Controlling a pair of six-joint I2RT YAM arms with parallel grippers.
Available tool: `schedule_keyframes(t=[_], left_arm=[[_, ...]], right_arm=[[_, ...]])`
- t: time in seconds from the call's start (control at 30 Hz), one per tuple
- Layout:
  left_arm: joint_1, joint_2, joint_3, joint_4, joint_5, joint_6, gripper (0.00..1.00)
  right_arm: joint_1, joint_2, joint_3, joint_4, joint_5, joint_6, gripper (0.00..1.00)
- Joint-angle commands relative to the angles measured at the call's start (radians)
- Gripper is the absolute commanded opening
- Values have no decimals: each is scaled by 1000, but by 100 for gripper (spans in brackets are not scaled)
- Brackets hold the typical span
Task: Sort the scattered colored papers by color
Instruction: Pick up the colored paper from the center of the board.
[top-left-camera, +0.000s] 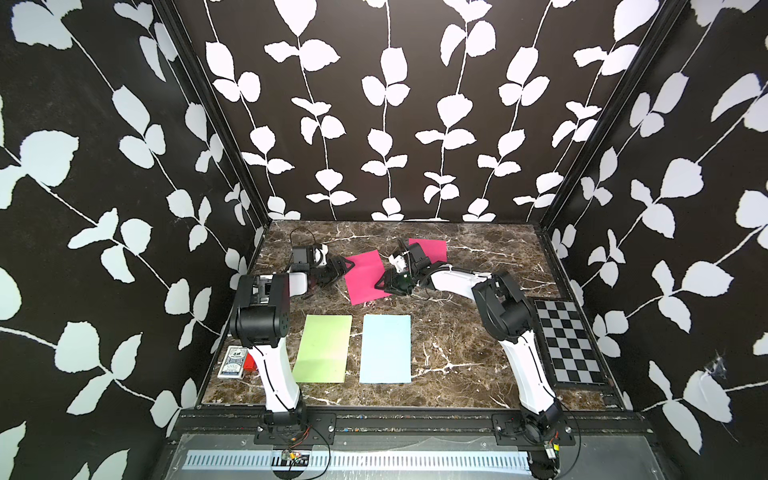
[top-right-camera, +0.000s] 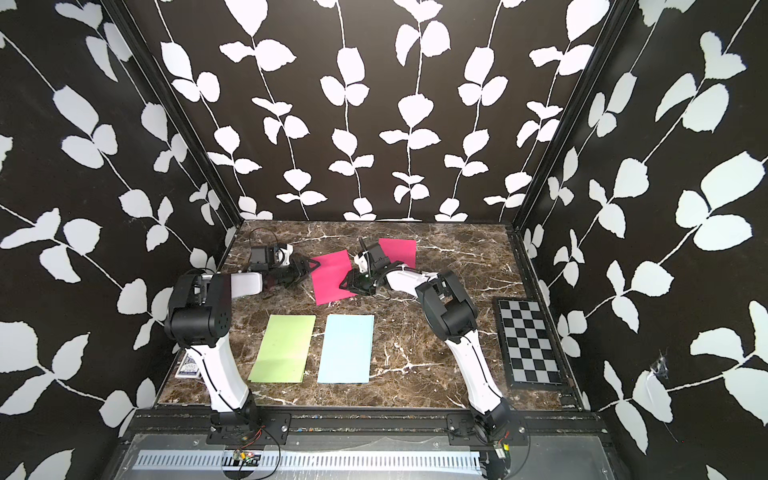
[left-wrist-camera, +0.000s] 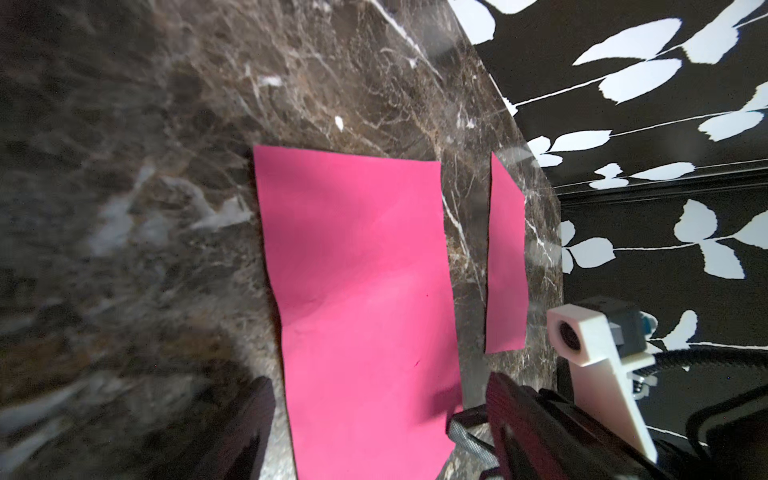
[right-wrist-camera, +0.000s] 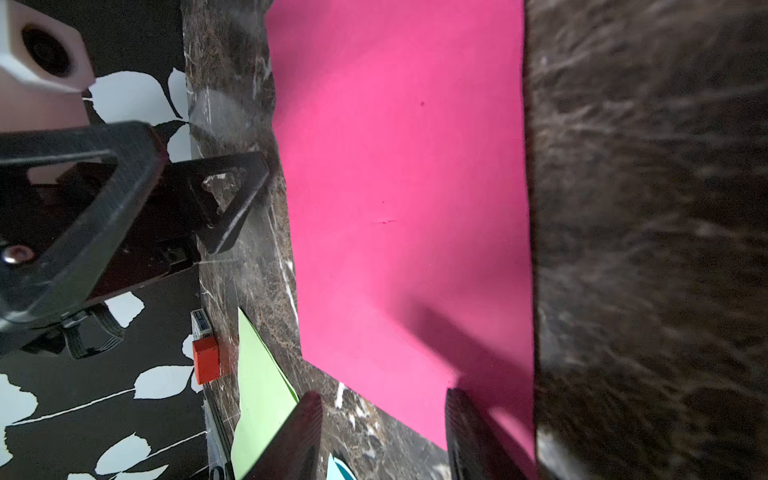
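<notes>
- Clock set on the table (top-left-camera: 457, 332) as seen in a top view: 12 at the back wall, 6 at the arm bases.
- Green sheet (top-left-camera: 324, 349) lay flat at 7 and blue sheet (top-left-camera: 385, 349) at 6 – side by side, a strip of bare table between them. Both looked placed.
- Pink sheet (top-left-camera: 365, 276) lay skewed just past centre toward 12. Far pink sheet (top-left-camera: 432, 247) lay near 1, apart from it and partly hidden behind the right wrist.
- Left claw (top-left-camera: 341, 272) sat low at the pink sheet's 9 o'clock edge, jaws spread wide, nothing between them. In the left wrist view its fingers (left-wrist-camera: 253, 419) flanked the sheet's end.
- Right claw (top-left-camera: 384, 282) sat at the sheet's 4 o'clock corner, jaws roughly half apart. In the right wrist view one finger (right-wrist-camera: 469, 436) overlapped the pink corner; no sheet was clamped that I could see.
- Checkerboard (top-left-camera: 569, 340) at 4 and card box (top-left-camera: 233, 361) at 8 were not part of the sort.
- Step in hand, by my reading: gathering the pinks – the last colour left loose.
- Next move likely calls for lifting a thin flat edge off smooth stone. One claw may need to pin the sheet while the other works under it, then carry it onto the far pink sheet or both to a clear spot.
- Risk: the sheet slides or creases rather than lifts.
</notes>
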Motion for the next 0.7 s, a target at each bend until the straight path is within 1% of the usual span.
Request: schedule_keyframes(t=[0.0, 0.2, 0.33, 0.53, 0.67], left_arm=[[6, 28, 43, -40, 18, 33, 82], [6, 66, 75, -91, 3, 66, 82], [6, 77, 78, -93, -17, 77, 83], [5, 127, 110, -83, -15, 63, 83], [6, 165, 126, -47, 22, 33, 83]], right_arm=[[3, 40, 45, -3, -2, 11, 49], [4, 52, 49, -1, -6, 17, 49], [2, 56, 48, 0, -9, 17, 49], [2, 58, 33, 7, -15, 17, 49], [1, 61, 29, 9, -21, 19, 49]])
